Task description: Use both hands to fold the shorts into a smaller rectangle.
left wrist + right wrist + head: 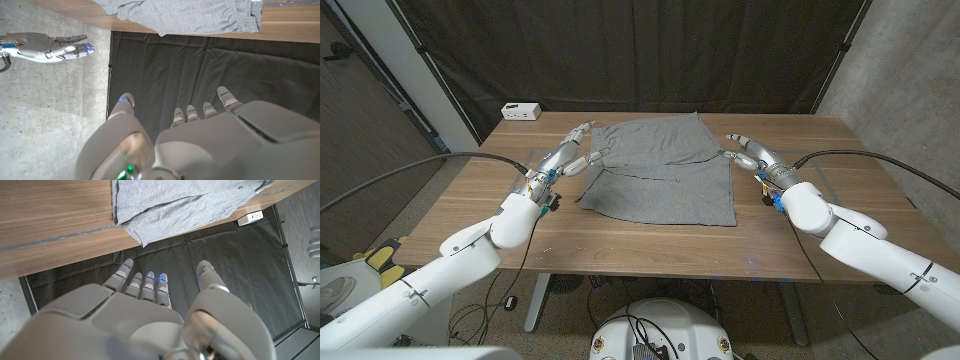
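Grey shorts (663, 170) lie spread on the wooden table (470, 220), folded once, with the waistband toward the left edge. My left hand (568, 155) hovers just off their left edge with fingers spread and nothing in them. My right hand (750, 153) hovers at their right edge, fingertips close to the cloth, fingers apart and holding nothing. In the left wrist view my left hand (190, 140) shows with the shorts (190, 15) beyond it and my right hand (47, 46) off to one side. The right wrist view shows my right hand (150, 315) and the shorts (170, 207).
A small white box (521, 111) sits at the table's far left corner. A black curtain (620, 50) hangs behind the table. Bare wood lies in front of the shorts and on both sides.
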